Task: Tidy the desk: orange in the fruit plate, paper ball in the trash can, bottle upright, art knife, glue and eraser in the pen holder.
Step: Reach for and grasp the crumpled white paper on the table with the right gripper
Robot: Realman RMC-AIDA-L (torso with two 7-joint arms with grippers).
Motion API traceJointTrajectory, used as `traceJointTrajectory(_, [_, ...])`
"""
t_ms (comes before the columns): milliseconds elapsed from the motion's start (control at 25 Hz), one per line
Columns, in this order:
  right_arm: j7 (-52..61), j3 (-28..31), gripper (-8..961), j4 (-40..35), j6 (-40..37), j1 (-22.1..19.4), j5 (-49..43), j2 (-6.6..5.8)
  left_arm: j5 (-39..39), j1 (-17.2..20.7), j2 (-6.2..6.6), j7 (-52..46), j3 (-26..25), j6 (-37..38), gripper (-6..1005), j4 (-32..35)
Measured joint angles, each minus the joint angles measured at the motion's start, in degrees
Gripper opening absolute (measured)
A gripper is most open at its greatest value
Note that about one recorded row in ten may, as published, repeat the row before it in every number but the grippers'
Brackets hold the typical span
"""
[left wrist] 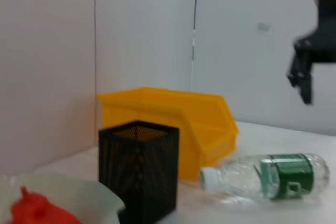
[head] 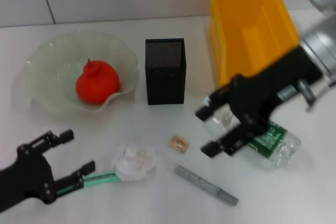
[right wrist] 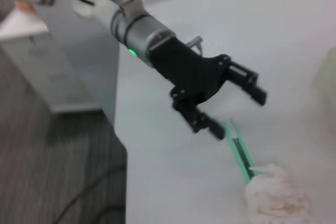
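While the orange [head: 97, 83] already sits in the fruit plate [head: 47, 64], my right gripper [head: 216, 130] hangs spread and empty over the lying bottle [head: 268, 140], my left gripper [head: 71, 153] equally wide near the paper ball [head: 134, 162], eraser [head: 179, 143] still out.

This looks like a robotics lab or test room set up as a desk scene: a plain white worktop [head: 157, 192] against bare white wall panels [left wrist: 142, 30], grey carpet [right wrist: 58, 171] on the floor beside it, and a grey cabinet [right wrist: 47, 66] standing near the worktop's edge.
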Motion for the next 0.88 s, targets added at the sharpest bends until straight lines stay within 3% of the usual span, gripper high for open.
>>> traceJointTrajectory(120, [7.47, -2.81, 786, 0.07, 0.13, 5.93, -3.93, 0.44, 3.39, -0.25, -0.06, -3.26, -0.14, -0.22, 807, -0.28])
traceJointTrajectory(320, [12.29, -7.42, 786, 4.19, 2.96, 9.78, -5.98, 1.18, 4.96, -0.14, -0.31, -4.35, -0.18, -0.56, 806, -0.28])
traceJointTrajectory(680, [12.10, -17.66, 786, 5.57, 9.04, 8.81, -6.19, 1.22, 4.98, 0.35, -0.01, -4.41, -0.27, -0.56, 806, -0.26])
traceJointTrajectory(880, [11.51, -25.14, 786, 5.58, 16.13, 7.49, -6.77, 1.41, 4.98, 0.29, 0.01, -4.05, -0.27, -0.58, 806, -0.26])
